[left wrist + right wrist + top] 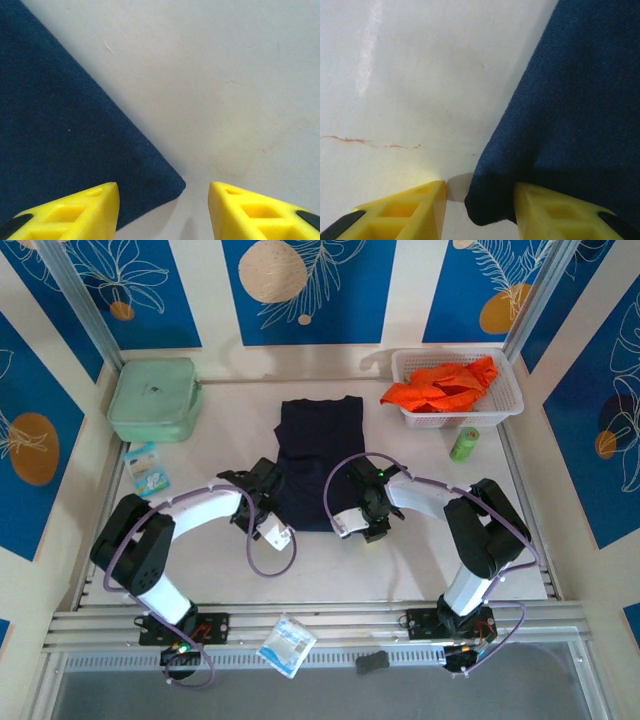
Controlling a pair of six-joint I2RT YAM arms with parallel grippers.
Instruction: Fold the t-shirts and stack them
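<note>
Your navy t-shirt [318,462] lies flat in the middle of the table [200,570], folded into a narrow upright oblong with its sides turned in. The neck end points to the far side and the straight hem is toward the arms. It is plain, dark and nearly black, with a fine knit. In the left wrist view its near left corner rests smooth on the table. In the right wrist view the near right corner is mostly smooth. Your orange t-shirt [440,386] is bright, unfolded and crumpled. It is heaped in the white basket [430,421] at the far right, well apart from the navy one.
</note>
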